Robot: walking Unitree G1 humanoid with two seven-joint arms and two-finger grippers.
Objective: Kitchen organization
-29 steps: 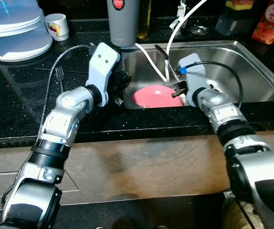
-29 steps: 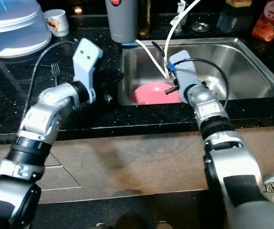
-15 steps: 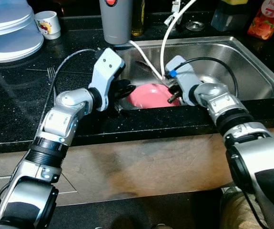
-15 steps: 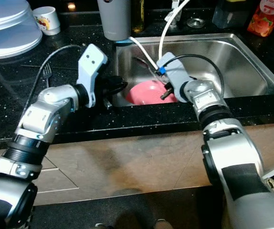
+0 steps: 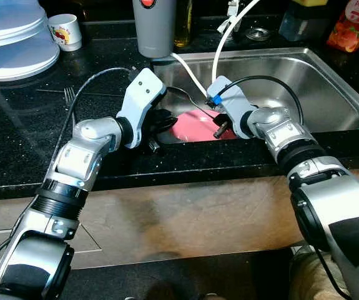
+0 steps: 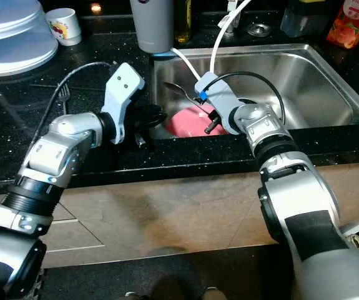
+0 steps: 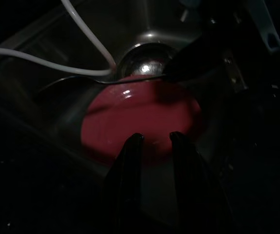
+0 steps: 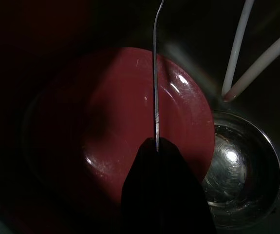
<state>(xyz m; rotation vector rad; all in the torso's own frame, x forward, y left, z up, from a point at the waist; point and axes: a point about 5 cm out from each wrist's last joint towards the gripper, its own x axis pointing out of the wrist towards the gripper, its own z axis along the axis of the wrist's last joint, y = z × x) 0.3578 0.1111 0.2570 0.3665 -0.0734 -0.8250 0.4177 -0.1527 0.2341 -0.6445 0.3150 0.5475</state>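
Head views are sharp and evenly lit; the steel sink (image 5: 329,87) shows soft glare. Both wrist views are very dark, with highlights on the pink plate (image 8: 130,126).

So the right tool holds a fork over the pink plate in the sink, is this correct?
Not quite: the right tool holds a spoon, not a fork; the right eye view shows its bowl. It is over the pink plate in the sink.

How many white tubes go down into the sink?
2. One white tube slants in from the sink's back left corner; the other white tube curves down from the back edge. Their ends meet above the pink plate.
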